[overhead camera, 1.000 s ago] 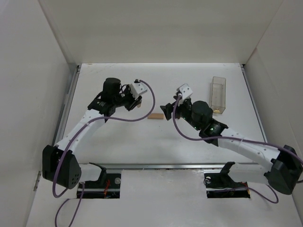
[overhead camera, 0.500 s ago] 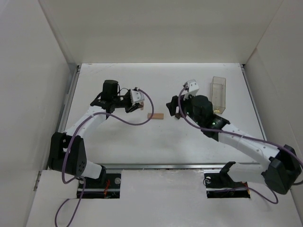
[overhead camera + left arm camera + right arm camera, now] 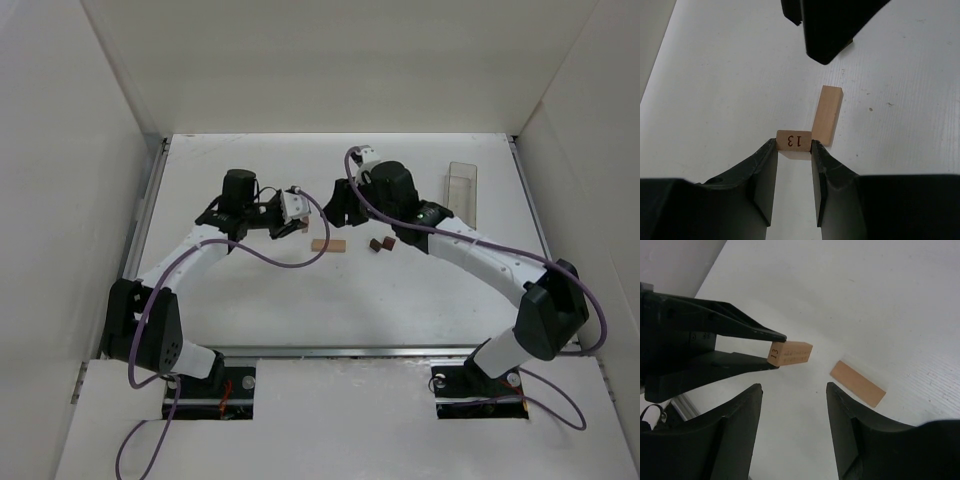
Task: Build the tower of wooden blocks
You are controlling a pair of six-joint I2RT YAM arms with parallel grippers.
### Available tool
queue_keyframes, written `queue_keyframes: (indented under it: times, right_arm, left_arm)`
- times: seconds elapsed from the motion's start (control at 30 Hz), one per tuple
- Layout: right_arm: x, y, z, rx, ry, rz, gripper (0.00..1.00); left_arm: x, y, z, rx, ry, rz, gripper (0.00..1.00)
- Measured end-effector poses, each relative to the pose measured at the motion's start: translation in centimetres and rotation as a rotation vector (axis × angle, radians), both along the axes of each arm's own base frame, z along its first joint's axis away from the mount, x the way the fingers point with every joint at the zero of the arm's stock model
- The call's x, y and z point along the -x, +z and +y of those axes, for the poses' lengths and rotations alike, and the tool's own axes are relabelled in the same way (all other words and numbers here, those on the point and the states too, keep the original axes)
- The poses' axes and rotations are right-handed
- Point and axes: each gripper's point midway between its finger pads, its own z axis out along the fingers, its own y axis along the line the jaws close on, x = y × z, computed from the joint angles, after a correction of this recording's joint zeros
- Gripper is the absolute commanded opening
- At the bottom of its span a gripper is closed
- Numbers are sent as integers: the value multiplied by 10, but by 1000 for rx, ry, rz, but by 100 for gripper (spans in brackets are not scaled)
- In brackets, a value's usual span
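My left gripper (image 3: 794, 148) is shut on a light tan block marked "13" (image 3: 795, 139) and holds it well above the table. A second tan bar (image 3: 828, 114) lies flat on the table right beside it. In the top view the left gripper (image 3: 291, 224) is left of this bar (image 3: 328, 245). Two dark reddish-brown pieces (image 3: 381, 243) lie to the bar's right. My right gripper (image 3: 336, 206) is open and empty, hovering just behind the bar and facing the left gripper. In the right wrist view the held block (image 3: 790, 353) and the flat bar (image 3: 858, 384) lie beyond its open fingers (image 3: 740, 430).
A clear plastic rectangular box (image 3: 461, 191) stands at the back right of the white table. White walls enclose the table on the left, back and right. The right arm's forearm stretches across the right half of the table.
My right arm has swung left and towards the back, so its gripper now faces the left gripper. Two dark pieces now show where it was. The left gripper has hardly moved.
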Motion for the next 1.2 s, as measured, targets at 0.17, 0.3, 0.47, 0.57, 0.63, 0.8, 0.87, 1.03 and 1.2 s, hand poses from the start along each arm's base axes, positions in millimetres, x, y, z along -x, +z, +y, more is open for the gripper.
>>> queue_keyframes:
  times: [0.17, 0.3, 0.47, 0.57, 0.63, 0.8, 0.87, 1.03, 1.2]
  right_arm:
    - [-2, -9, -6, 11, 1, 34, 60]
    - [-2, -19, -19, 17, -15, 55, 61]
    - [-3, -34, -41, 33, -49, 84, 62]
    - [-6, -39, -52, 36, -65, 94, 62]
    - [-7, -43, -57, 37, -71, 102, 62]
    - [-6, -49, -61, 37, -56, 117, 62]
    - [-6, -48, -61, 32, -48, 117, 62]
    - [-7, -47, -63, 23, -39, 118, 62]
    - [-9, -57, -63, 26, -28, 147, 62]
  left_arm:
    - [-7, -1, 2, 7, 19, -16, 0]
    - [-12, -13, 10, 29, 25, 31, 0]
    - [-9, -32, 9, 57, -31, 96, 0]
    - [1, -46, 1, 82, -98, 168, 0]
    - [4, -54, -3, 88, -139, 210, 0]
    - [2, -59, -10, 85, -223, 279, 0]
    - [3, -59, -11, 77, -279, 280, 0]
    - [15, -64, -13, 81, -352, 347, 0]
    - [23, -72, -12, 33, -345, 361, 0]
